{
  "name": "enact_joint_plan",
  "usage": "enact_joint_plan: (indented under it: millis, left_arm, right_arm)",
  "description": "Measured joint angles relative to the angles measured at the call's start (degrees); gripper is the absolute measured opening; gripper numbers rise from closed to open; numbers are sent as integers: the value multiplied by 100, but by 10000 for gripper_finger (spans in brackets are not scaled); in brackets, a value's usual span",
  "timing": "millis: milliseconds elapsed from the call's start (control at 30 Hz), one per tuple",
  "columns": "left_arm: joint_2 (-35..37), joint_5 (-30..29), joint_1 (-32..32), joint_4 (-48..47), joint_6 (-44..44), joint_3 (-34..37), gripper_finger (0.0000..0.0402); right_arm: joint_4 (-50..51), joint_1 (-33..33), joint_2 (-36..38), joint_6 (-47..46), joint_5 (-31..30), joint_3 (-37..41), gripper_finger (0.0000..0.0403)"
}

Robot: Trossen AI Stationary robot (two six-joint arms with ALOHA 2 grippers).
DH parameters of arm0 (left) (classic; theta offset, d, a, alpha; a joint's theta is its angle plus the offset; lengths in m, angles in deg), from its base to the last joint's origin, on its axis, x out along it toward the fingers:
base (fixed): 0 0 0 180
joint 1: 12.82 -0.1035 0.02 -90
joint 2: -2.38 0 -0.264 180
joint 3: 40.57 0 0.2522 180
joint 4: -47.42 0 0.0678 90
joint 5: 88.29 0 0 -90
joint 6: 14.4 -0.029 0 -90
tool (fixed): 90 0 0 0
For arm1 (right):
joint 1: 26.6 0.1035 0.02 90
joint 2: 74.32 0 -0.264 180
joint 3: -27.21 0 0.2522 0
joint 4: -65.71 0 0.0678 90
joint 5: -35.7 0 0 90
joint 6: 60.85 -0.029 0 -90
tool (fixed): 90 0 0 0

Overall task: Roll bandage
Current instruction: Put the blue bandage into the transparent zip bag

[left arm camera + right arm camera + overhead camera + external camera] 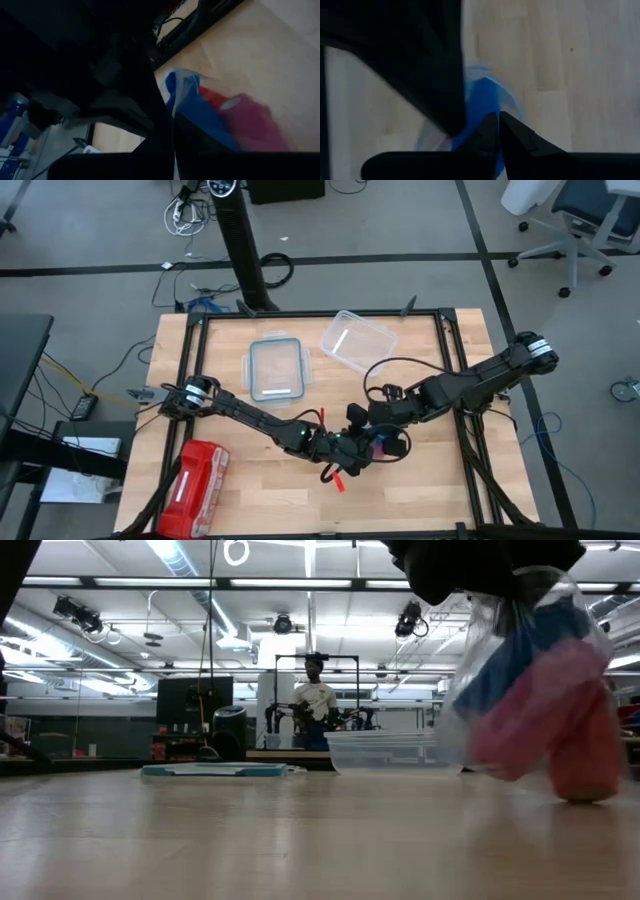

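A clear plastic bag (470, 670) hangs at the table's middle, between both arms. Inside it are the blue bandage (520, 650) and pink-red rolls (560, 730). The bag's bottom (585, 795) rests on the table. My left gripper (350, 452) comes in from the left and is shut on the bag. My right gripper (499, 120) points steeply down from the right, fingertips together at the bag over the bandage (485, 100). In the left wrist view the bandage (200, 112) and rolls (255, 122) show through the plastic. My left gripper pinches the bag's clear plastic edge (176, 107) between its two fingers, coming nearly level from the table's left. The bag hangs beside the fingers with its bottom on the table. My right gripper pinches the bag's plastic (512, 102) at its upper part, fingers slanting down from above. The fingertips hide the place of contact.
A red zip pouch (195, 485) lies near the front left corner. A clear box with a blue-rimmed lid (275, 368) and an open clear box (355, 340) stand at the back. A red tag hangs from my left arm. A person stands in the room beyond (317, 700).
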Motion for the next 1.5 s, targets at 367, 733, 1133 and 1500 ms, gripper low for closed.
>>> enact_joint_plan:
  millis: [367,733,1133,1500]
  left_arm:
    - [-2,-127,-2,-40,-4,2,0]
    - [-2,-90,-2,-145,-2,2,0]
    - [-2,-131,-2,-353,-2,9,0]
    - [-2,-153,0,-305,0,9,0]
  right_arm:
    - [-22,7,358,-113,211,247,10]
    - [579,125,542,-498,766,244,5]
    - [828,273,919,-780,846,244,2]
    - [-332,292,853,-442,584,556,2]
